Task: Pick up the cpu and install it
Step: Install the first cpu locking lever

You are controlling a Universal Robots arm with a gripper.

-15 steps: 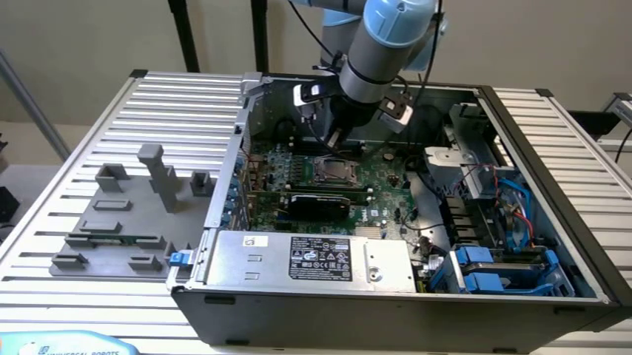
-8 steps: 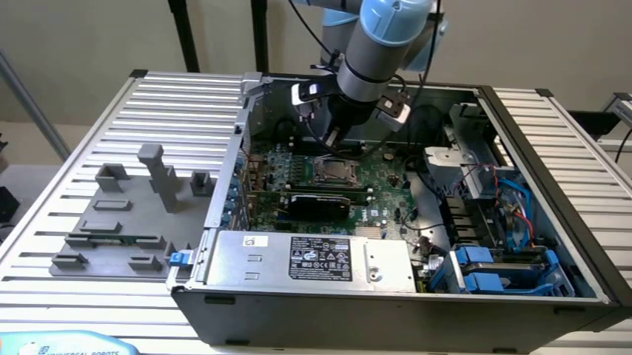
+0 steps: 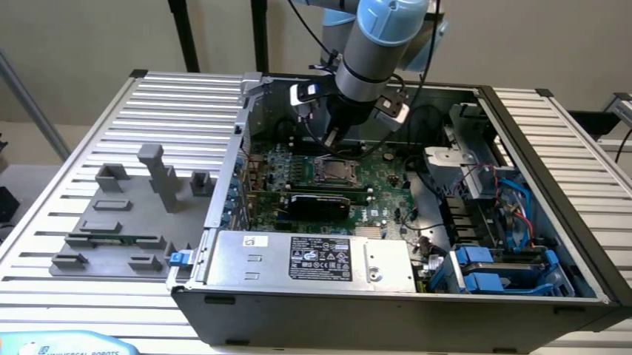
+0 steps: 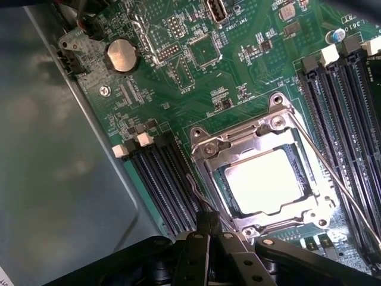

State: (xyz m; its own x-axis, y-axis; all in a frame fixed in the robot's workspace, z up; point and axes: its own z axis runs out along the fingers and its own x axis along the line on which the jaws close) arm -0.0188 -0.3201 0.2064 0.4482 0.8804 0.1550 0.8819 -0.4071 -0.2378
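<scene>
The cpu (image 4: 263,180) lies flat inside the square metal socket frame (image 4: 209,151) on the green motherboard, and its pale silver top shines brightly. My gripper (image 4: 206,221) hangs just above the board, beside one corner of the socket and clear of the cpu. Its dark fingers (image 4: 191,256) are pressed together with nothing between them. In the exterior view the gripper (image 3: 336,140) reaches down into the open computer case, right above the socket frame (image 3: 335,171). A thin wire lever (image 4: 333,173) runs along the socket's side.
Black memory slots (image 4: 164,179) flank the socket on both sides, and a coin battery (image 4: 122,55) sits further off. The case holds a power supply (image 3: 316,259), cables and blue drive bays (image 3: 493,270). Grey fixture blocks (image 3: 129,207) stand on the slatted table at the exterior view's left.
</scene>
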